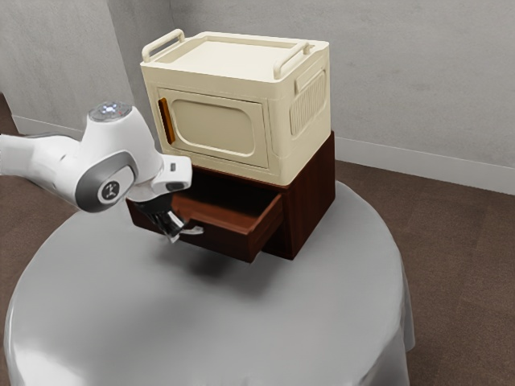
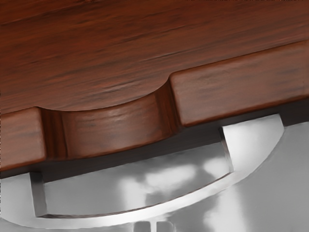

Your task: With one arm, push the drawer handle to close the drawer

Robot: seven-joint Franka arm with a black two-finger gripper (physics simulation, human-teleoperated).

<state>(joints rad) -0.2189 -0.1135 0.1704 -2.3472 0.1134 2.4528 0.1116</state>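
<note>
Exterior view: the handle (image 1: 193,231) bows outward, lengthwise along the drawer front (image 1: 228,243); hand (image 1: 172,236): opening and hold, I cannot tell.

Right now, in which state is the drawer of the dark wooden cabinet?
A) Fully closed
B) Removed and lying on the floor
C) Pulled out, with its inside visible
C: the drawer stands out from the cabinet, and its inside can be seen behind the front with the curved handle.
</note>
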